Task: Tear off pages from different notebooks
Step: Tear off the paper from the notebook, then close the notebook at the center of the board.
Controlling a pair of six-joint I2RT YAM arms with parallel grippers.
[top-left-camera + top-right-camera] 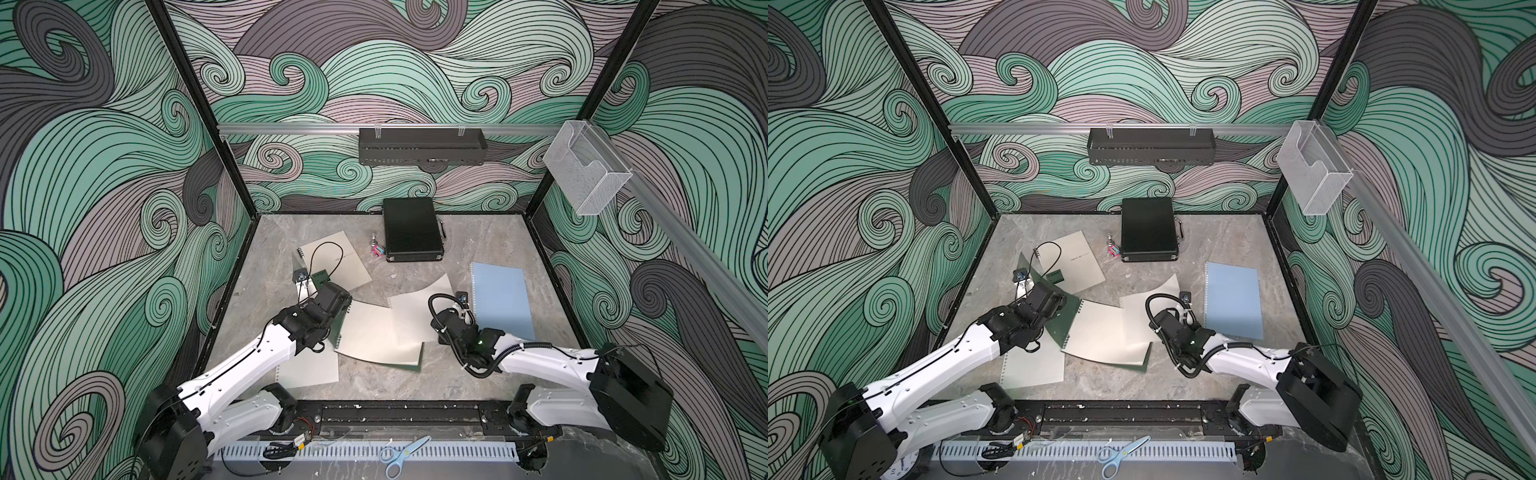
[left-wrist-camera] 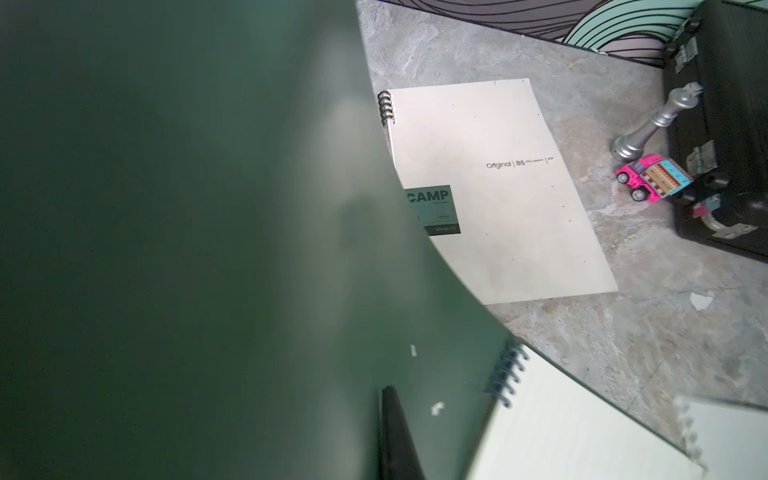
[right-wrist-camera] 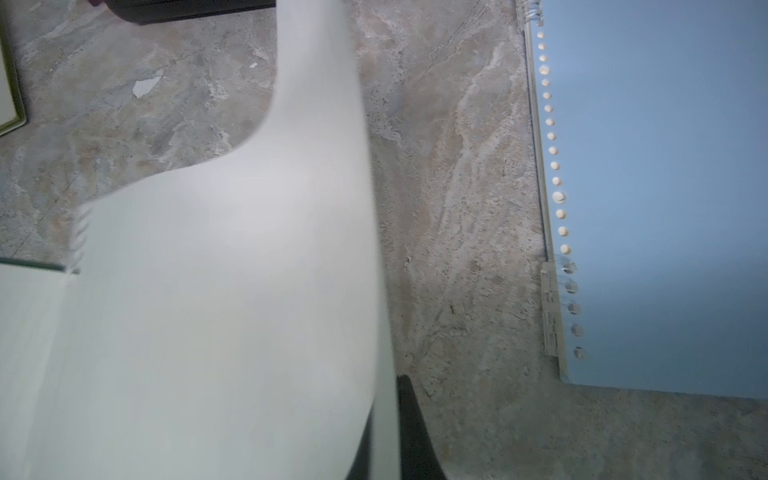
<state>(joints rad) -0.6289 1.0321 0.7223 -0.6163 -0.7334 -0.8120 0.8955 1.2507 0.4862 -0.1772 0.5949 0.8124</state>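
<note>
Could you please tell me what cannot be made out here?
- Left end effector, second finger: left wrist view, behind the cover of the green notebook.
- Right end effector, second finger: right wrist view, mostly behind the blurred page.
- Label print on the beige notebook: left wrist view, too small.
- Black case: cut off by left wrist view's edge.

Table (image 1: 478, 374) grey-beige marbled; walls (image 1: 415, 62) teal, mauve and dark grey swirls, black lines. Beige notebook (image 1: 332, 257) with green CAMP label at 10 o'clock, light blue notebook (image 1: 500, 299) at 3, dark green notebook (image 2: 166, 249) at 7. Pages (image 1: 309, 368) off-white. Case (image 1: 411, 232) black at 12 — toy truck (image 2: 652, 178) pink.
</note>
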